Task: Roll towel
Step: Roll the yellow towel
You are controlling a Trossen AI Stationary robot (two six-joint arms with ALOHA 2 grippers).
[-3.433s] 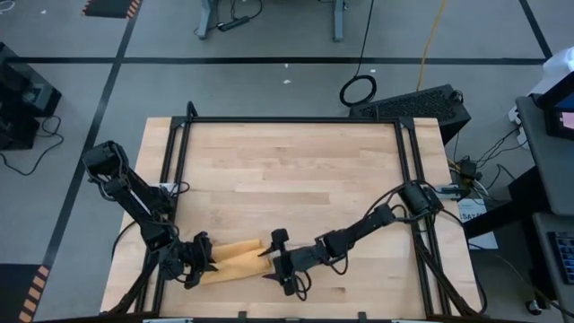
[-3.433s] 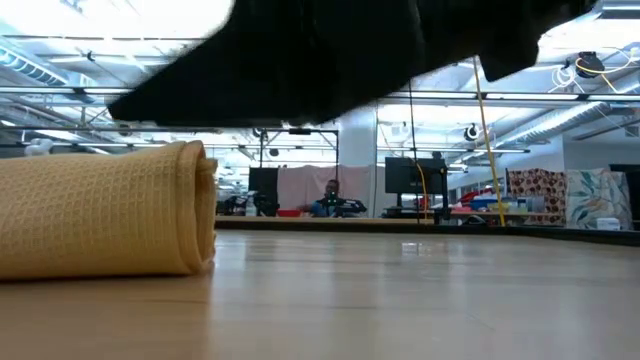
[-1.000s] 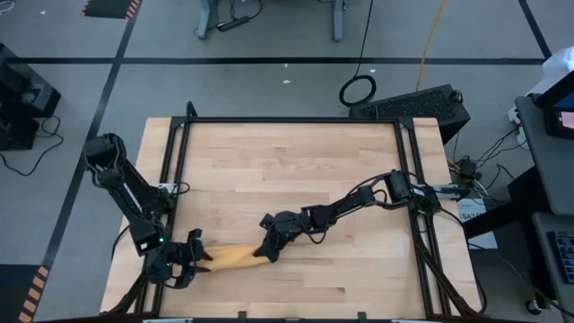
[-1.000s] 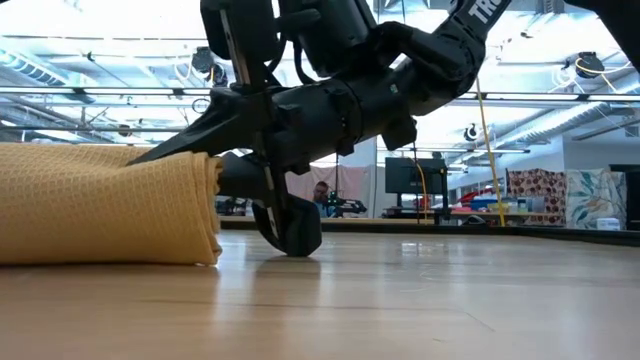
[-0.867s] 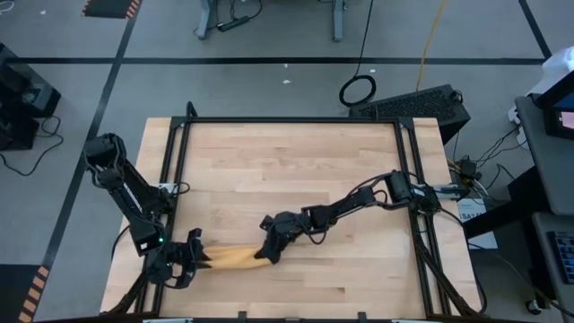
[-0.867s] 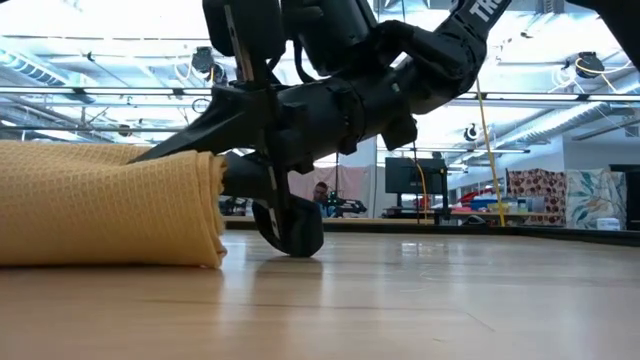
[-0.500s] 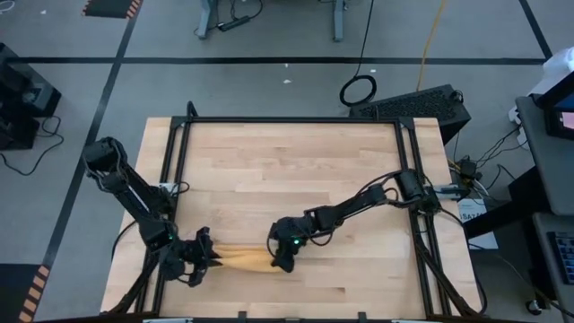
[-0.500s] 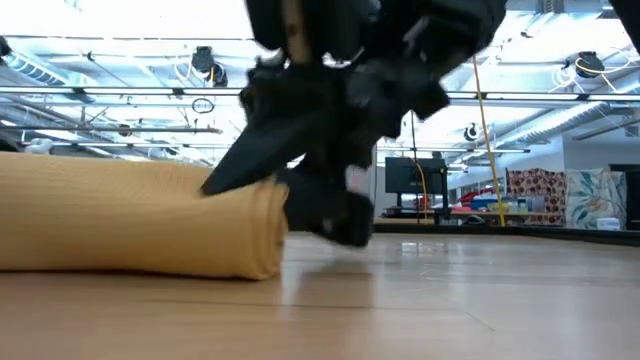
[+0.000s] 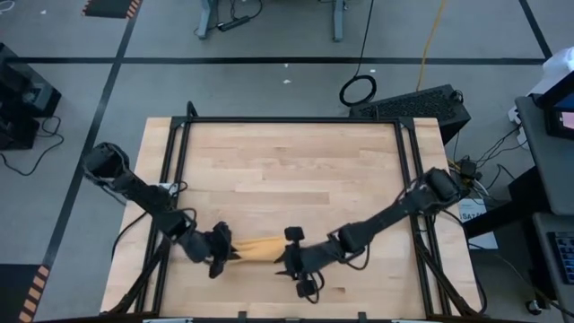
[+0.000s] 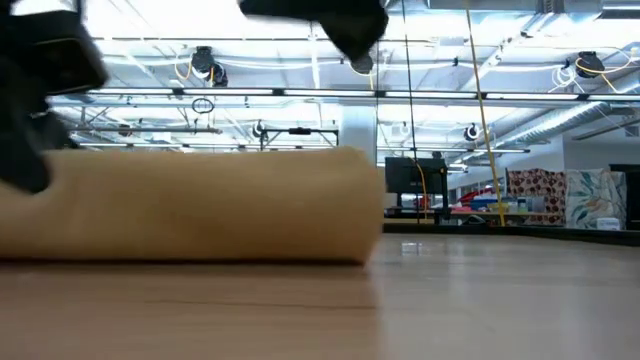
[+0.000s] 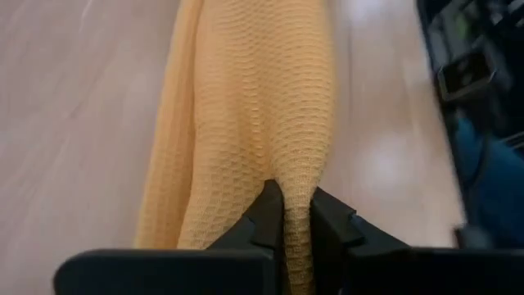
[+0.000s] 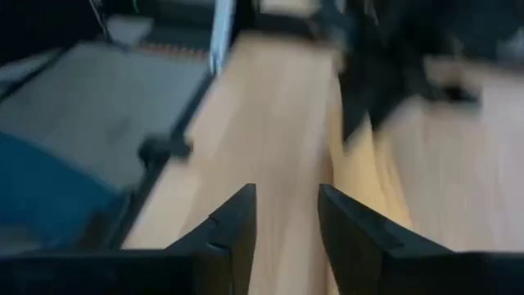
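Note:
The mustard-yellow towel [image 9: 257, 248] lies as a loose roll on the wooden table near its front edge, its length running left to right; in the low view the towel [image 10: 190, 205] rests on its underside. My left gripper [image 9: 221, 254] is at its left end, shut on the cloth [image 11: 296, 205]. My right gripper [image 9: 289, 255] stands at the roll's right end, open [image 12: 286, 215], with only bare table between its fingers; the towel [image 12: 360, 168] shows beside them. My left gripper pinches a raised fold of cloth at the towel's left end [image 11: 296, 182] between its two fingers. The fingers come slanting down from the table's left and point along the roll. The rest of the towel lies on the table, stretching away from the fingers.
A black metal frame [image 9: 296, 120] borders the tabletop. Bare wood [image 9: 296, 170] spreads over the far half of the table. Cables hang off the right side [image 9: 466, 179].
The towel has slid along the table toward the right and lies lower. My left gripper has followed it rightward at its left end. My right gripper has moved a little to the right, at the towel's right end, and has risen out of the low view.

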